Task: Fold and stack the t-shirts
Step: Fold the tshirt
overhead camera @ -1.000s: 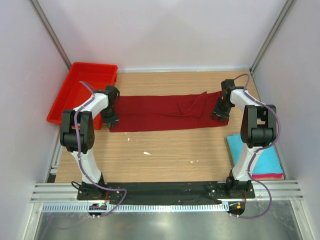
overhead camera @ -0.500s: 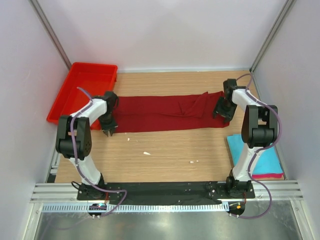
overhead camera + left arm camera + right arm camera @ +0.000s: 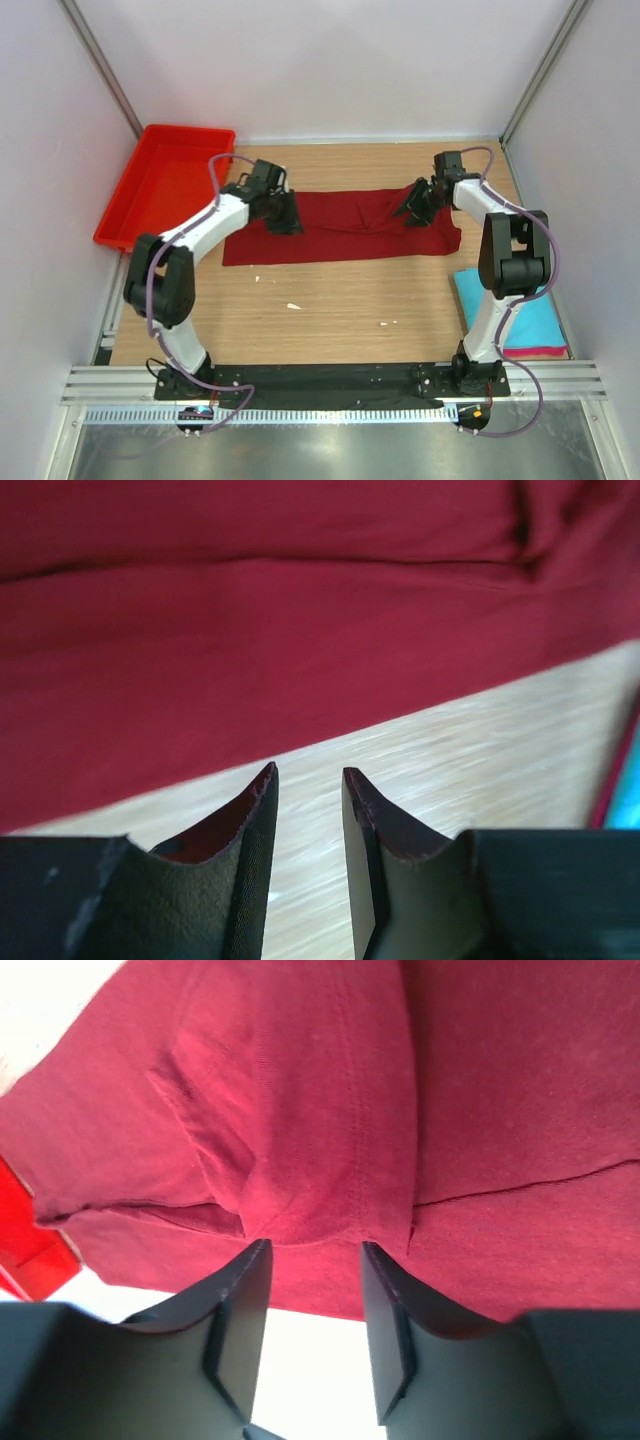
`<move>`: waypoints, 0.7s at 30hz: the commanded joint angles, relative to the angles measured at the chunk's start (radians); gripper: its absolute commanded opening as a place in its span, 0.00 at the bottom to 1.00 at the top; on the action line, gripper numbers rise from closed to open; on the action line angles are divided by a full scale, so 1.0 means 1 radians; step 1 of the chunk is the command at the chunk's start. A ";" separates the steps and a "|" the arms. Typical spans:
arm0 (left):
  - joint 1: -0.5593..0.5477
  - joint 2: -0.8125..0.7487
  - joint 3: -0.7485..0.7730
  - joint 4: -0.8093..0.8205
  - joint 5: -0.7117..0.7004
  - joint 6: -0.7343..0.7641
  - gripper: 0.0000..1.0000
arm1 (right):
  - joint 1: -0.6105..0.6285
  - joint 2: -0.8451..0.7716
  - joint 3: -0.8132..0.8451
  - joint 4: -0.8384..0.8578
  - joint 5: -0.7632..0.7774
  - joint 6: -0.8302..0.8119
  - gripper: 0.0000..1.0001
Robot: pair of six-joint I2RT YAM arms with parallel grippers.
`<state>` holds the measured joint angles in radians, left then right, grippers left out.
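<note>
Where the wooden table [image 3: 340,320] reaches the upper left of the overhead view, a red plastic tray [image 3: 150,200] sits against the side wall. The left arm [image 3: 200,230] rises from the lower left and stretches up and to the right past the tray. The left gripper [image 3: 308,775] hangs over the left part of the maroon shirt [image 3: 340,235], towards its far edge. In its wrist view the two fingers stand a narrow gap apart with nothing between them. Red cloth fills the upper half of that picture and bare wood the lower half.

The maroon shirt lies as a long band across the middle of the table. Its left end is just right of the tray. The left half is flat, while the part right of centre is rumpled into folds, with a flap pointing towards the back wall.

The right gripper [image 3: 315,1245] is over this rumpled part. Its fingers are moderately apart, and creased cloth shows beyond the gap without being pinched.

At the lower right, beside the right arm [image 3: 505,290], the turquoise shirt [image 3: 535,315] lies folded flat. The pink shirt [image 3: 545,352] shows as a strip along its near edge.
</note>
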<state>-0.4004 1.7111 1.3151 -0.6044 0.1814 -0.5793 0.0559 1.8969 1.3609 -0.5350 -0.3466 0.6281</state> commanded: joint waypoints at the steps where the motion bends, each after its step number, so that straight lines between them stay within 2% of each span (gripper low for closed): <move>1: -0.096 0.091 0.076 0.199 0.168 -0.033 0.33 | -0.013 -0.001 -0.012 0.064 -0.065 0.050 0.44; 7: -0.215 0.243 0.085 0.498 0.201 -0.235 0.28 | -0.042 -0.025 -0.091 0.076 -0.110 0.058 0.45; 12: -0.271 0.335 0.090 0.718 0.150 -0.318 0.23 | -0.077 -0.071 -0.169 0.096 -0.115 0.058 0.55; 16: -0.295 0.429 0.142 0.715 0.104 -0.326 0.22 | -0.113 -0.076 -0.216 0.142 -0.156 0.071 0.58; 21: -0.295 0.473 0.165 0.747 0.050 -0.327 0.22 | -0.131 -0.067 -0.246 0.197 -0.209 0.085 0.57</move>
<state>-0.6930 2.1750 1.4284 0.0582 0.2836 -0.8906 -0.0731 1.8759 1.1217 -0.4053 -0.5072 0.6960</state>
